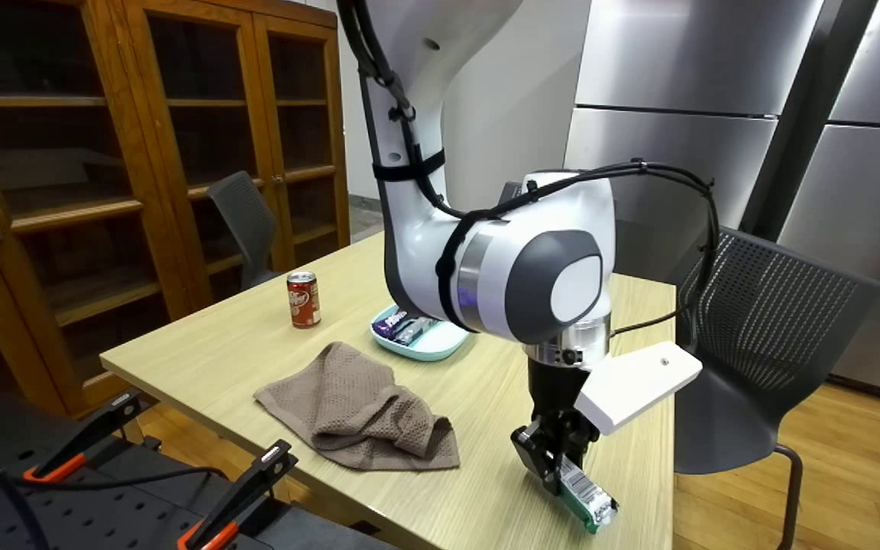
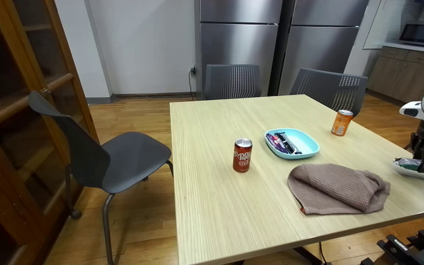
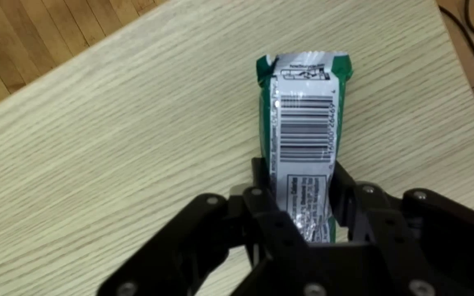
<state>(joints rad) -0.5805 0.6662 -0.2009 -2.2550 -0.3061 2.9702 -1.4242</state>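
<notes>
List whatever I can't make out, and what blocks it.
Green snack bar: lower end hidden by the pincer, wrist view; smallest print blurred.
Orange drink can: hidden behind the robot arm in an exterior view.
Purple wrapper: lettering too small in both exterior views.
Glass-door cabinet: cut off by the left edge in both exterior views.

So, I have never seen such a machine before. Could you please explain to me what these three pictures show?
The machine is one robot arm. Two pictures come from cameras standing outside it, looking across the table; the third comes from a camera on its wrist, looking down past the end effector. This part works like a hand, and it is closed on a snack bar in a green and white wrapper. On the table lie a crumpled brown cloth and a pale blue tray with two wrapped bars in it. A red can and an orange can stand upright there.
</notes>
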